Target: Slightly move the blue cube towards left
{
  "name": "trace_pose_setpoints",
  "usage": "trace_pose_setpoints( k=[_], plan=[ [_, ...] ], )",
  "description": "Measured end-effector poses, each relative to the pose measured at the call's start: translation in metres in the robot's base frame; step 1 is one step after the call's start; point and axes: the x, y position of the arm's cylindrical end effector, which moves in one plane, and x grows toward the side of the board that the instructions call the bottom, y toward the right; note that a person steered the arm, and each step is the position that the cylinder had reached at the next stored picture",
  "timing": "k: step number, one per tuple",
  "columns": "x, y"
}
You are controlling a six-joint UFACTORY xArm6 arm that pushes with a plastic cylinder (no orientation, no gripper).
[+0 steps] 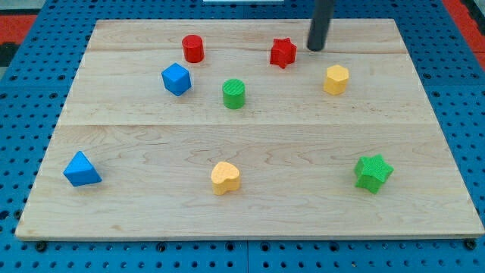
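Note:
The blue cube (176,79) sits on the wooden board (250,220) at the upper left, below and left of the red cylinder (193,48). My tip (315,48) is near the view's top, right of centre, just right of the red star (283,53). It stands far to the right of the blue cube and touches no block.
A green cylinder (234,93) stands right of the blue cube. A yellow hexagonal block (336,79) lies below my tip. A blue triangular block (81,170) sits at lower left, a yellow heart (225,177) at bottom centre, a green star (373,172) at lower right.

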Motion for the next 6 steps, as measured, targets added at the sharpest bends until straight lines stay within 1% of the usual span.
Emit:
trace_pose_setpoints(
  k=[1,2,3,4,5,6],
  plan=[
    [-0.022,-0.045],
    [-0.039,-0.121],
    [0.016,-0.139],
    [0.067,-0.140],
    [0.066,-0.184],
    [0.087,-0.185]
  ],
)
